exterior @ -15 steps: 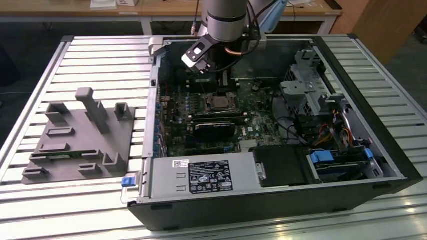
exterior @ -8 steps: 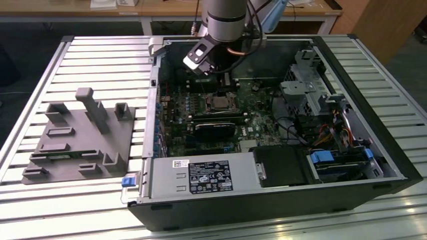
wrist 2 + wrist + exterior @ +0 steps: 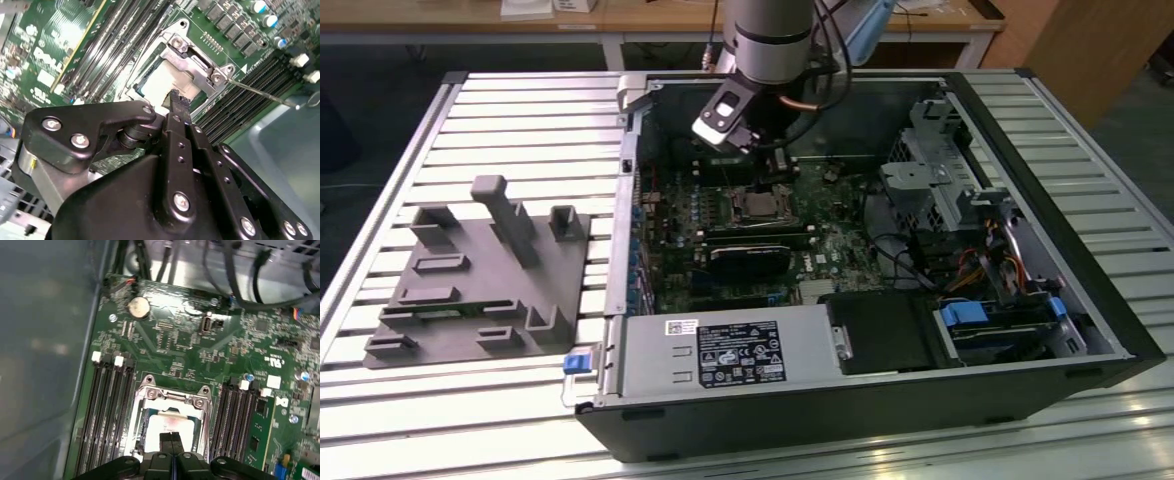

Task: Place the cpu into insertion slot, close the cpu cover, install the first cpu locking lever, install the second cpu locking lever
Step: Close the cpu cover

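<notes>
Open black computer case point(image 3: 854, 410) lies flat on the slatted metal table point(image 3: 520, 120), so the green motherboard faces up and the arm can reach straight down. The insertion slot point(image 3: 758, 205), a small square socket ringed in silver, is mid-board between two banks of long black memory slots point(image 3: 107, 410).

The cpu point(image 3: 151, 432), a flat square chip with a pale metallic top, is seated inside the slot. The cpu cover point(image 3: 195, 65), a thin silver windowed frame, appears to be lowered around it, with the chip showing through the window; likely down so the levers can clamp it. A thin steel locking lever point(image 3: 260, 92) sticks out sideways from one slot corner, over the memory slots, and looks unlatched.

The black two-finger gripper point(image 3: 175, 98) is directly above the slot with its fingers pressed together and nothing between them. Its tip is at the cpu top and cover edge, touching or just above; can't tell which. Probably closed to act as a pusher.

A grey moulded parts fixture point(image 3: 480, 280) sits on the table well away from the slot, outside the case.
</notes>
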